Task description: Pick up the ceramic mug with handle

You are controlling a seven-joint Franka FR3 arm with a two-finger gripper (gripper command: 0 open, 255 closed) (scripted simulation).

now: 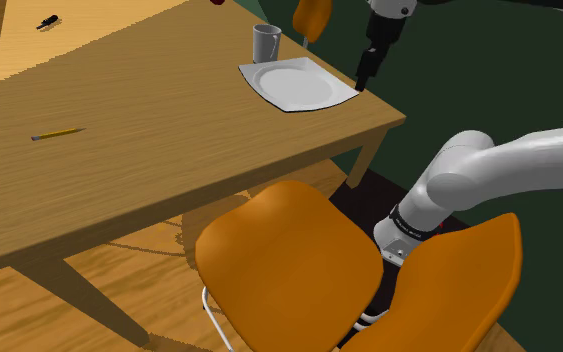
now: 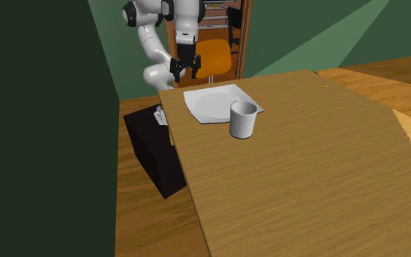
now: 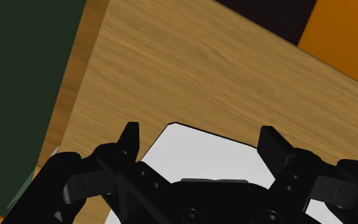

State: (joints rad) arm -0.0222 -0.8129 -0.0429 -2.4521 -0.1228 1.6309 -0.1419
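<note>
Grey mug (image 1: 266,43) (image 2: 243,119), upright on the wooden table (image 1: 149,150) (image 2: 306,175), open mouth up, just beside one corner of a white plate (image 1: 297,84) (image 2: 212,102) (image 3: 203,159); handle too hard to make out. In the shoulder view, set beyond the plate's far left corner; in the second exterior view, in front of the plate, nearer the camera. Plate lying flat near the table's corner, on the side by the black stand (image 2: 152,157).

Black gripper (image 1: 364,80) (image 2: 185,71) (image 3: 200,133) pointing downward over the plate's opposite corner, close to the table's edge, with the whole plate between it and the mug. Fingers (image 3: 131,135) spread apart, clasping nothing, with bare plate and wood below them in the wrist view.

Farther out, a yellow pencil (image 1: 59,132) on the table toward the shoulder view's left, well apart from the plate. Small dark item (image 1: 47,21) near the table's far edge. Orange chair (image 1: 289,260) pushed close to the table's near side, a second orange chair (image 2: 212,57) behind the arm in the second exterior view
</note>
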